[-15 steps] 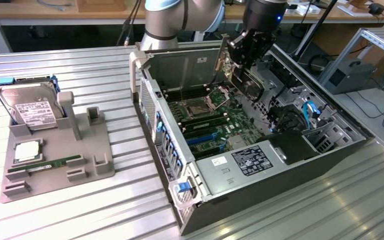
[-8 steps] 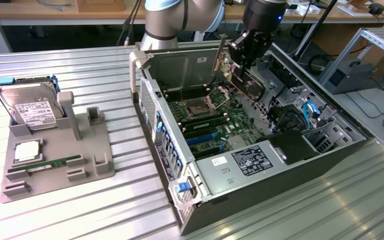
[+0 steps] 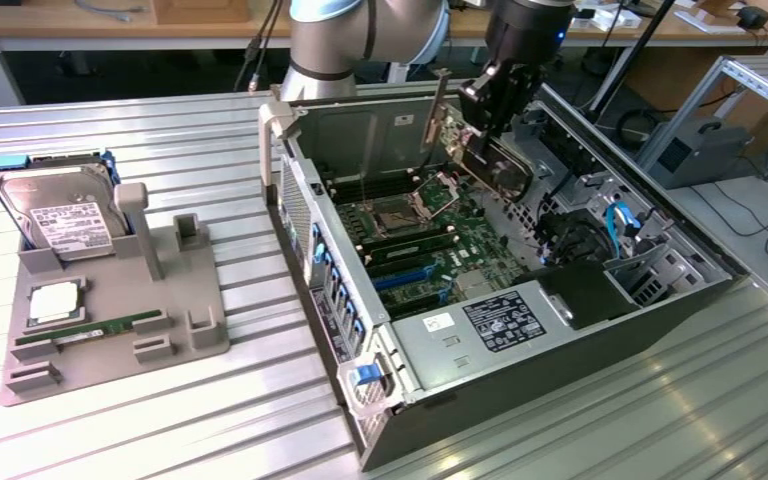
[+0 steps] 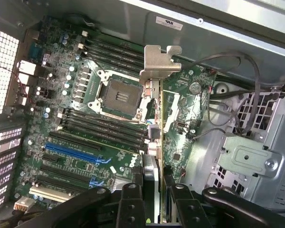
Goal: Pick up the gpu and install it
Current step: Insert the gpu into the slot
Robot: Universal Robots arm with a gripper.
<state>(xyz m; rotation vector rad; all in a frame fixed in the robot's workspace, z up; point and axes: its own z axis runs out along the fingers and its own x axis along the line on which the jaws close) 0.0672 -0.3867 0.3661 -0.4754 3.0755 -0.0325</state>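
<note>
Grip is firm: the gripper (image 3: 492, 98) is closed on the upper edge of the gpu (image 3: 498, 165). It holds the dark card on edge above the open computer case (image 3: 357, 330). The case lies on its side on the surface (image 3: 157, 420), so the motherboard (image 3: 418, 235) faces up and can be reached from above.

In the wrist view the card runs out from between the fingers (image 4: 133, 202), with its silver bracket (image 4: 158, 61) at the far end, beside the empty processor socket (image 4: 118, 97). It lies across the line of the blue slots (image 4: 71, 152) rather than along them. It seems not yet seated, though its lower edge is hidden.

The hard drive (image 3: 57, 215) and memory stick (image 3: 91, 328) sit in the grey holder (image 3: 184, 320), well apart from the case.
</note>
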